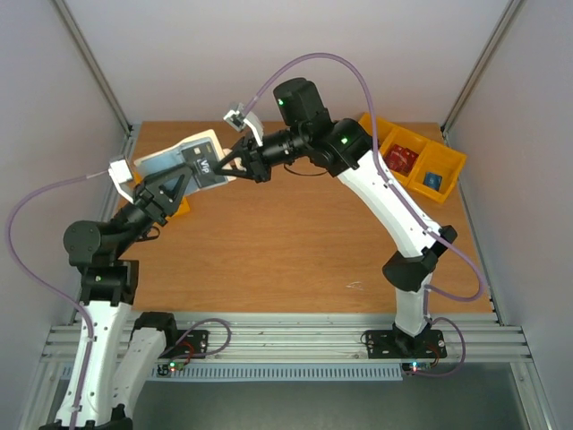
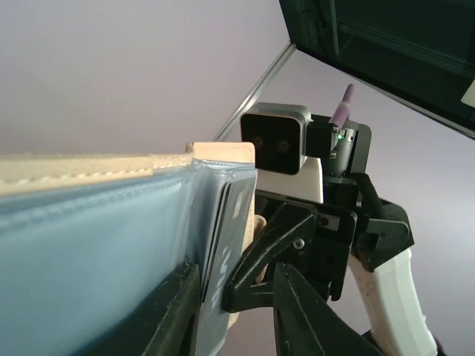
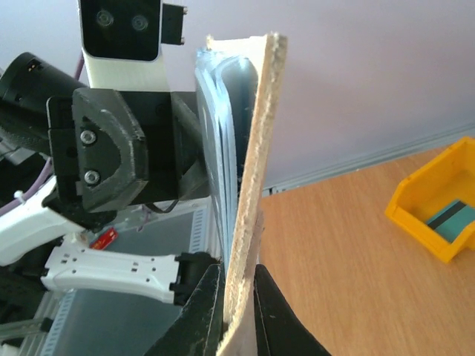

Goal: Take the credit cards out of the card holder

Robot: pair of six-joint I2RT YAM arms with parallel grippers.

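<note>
Wooden table sits well below the card holder, which hangs open in mid-air. At its near edge the left gripper straddles it, and whether it's pinching, I can't tell. At its right edge the right gripper is clamped tight on the beige flap, beside a dark card. This looks like the extraction step; the next move calls for a grip on that card alone.

The card holder has a matt grey-beige outside like leather or cloth, stitched along one edge and rough and fibrous at its cut rim. Its pale blue inside is smooth with a slight sheen. The table looks like matt wood. The yellow bin is shiny plastic. The left gripper and right gripper are matt black plastic.
</note>
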